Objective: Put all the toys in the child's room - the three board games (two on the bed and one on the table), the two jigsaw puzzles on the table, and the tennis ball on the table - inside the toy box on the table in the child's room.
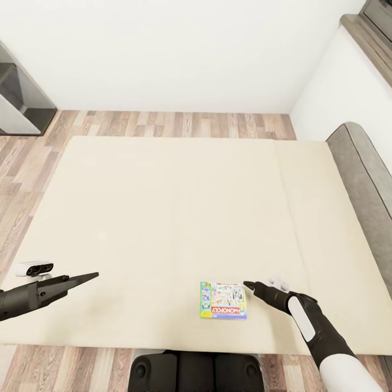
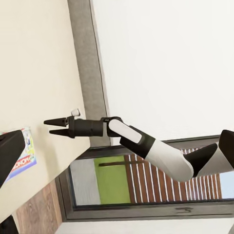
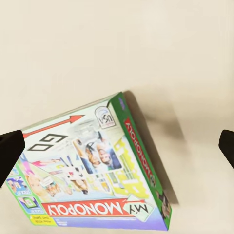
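Lying flat near the bed's (image 1: 163, 218) front edge, the Monopoly board game (image 1: 222, 300) (green-edged box) sits just beside the right gripper (image 1: 250, 285), whose jaws stand wide open and hold nothing. Well off to the other side, the left gripper (image 1: 92, 276) hovers above the beige cover; I cannot tell its jaw state.

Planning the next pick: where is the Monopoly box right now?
In the head view the Monopoly box lies flat on the bed near its front edge, just left of the right gripper.
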### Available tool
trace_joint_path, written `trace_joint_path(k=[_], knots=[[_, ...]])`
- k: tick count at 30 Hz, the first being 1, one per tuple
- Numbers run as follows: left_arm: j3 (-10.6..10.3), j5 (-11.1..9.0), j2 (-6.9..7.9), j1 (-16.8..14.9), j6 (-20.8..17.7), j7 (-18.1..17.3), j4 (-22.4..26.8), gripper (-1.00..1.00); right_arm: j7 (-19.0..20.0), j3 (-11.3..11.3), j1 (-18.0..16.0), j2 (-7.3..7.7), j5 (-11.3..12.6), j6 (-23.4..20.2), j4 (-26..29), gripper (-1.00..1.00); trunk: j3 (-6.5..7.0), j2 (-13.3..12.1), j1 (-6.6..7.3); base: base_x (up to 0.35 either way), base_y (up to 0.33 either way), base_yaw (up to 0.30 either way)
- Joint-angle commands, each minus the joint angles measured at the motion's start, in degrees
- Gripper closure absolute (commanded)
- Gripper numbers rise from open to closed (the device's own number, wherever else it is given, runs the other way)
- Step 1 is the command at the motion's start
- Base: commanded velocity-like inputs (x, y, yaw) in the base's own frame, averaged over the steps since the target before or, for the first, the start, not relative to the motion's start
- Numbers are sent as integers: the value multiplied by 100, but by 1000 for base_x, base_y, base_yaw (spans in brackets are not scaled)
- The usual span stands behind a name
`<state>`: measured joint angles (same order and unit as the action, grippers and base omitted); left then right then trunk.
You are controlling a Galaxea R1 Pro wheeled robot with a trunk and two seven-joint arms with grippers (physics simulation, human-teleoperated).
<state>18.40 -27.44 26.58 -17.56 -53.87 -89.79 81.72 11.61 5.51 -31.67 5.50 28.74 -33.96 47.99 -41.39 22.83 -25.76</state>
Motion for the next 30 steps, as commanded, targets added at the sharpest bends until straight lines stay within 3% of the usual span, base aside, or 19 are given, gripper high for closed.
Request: trace_joint_path(k=[1,10,18,30], knots=[[-1,2,1,-2,-59,-21,1,-100,21,15,-1,-1,0,-39,20,-100,-16,9,-3,0,0,0],[-1,2,-4,-2,-62,-21,1,-100,26,-23,10,-49,1,-56,73,-100,-101,9,-3,0,0,0],[4,2,-3,-2,-62,-21,1,-100,29,-381,12,-73,4,-28,81,-100,-177,9,-3,0,0,0],[-3,2,-4,-2,-60,-21,1,-100,34,-488,12,-74,8,-23,87,-100,-291,9,-3,0,0,0]])
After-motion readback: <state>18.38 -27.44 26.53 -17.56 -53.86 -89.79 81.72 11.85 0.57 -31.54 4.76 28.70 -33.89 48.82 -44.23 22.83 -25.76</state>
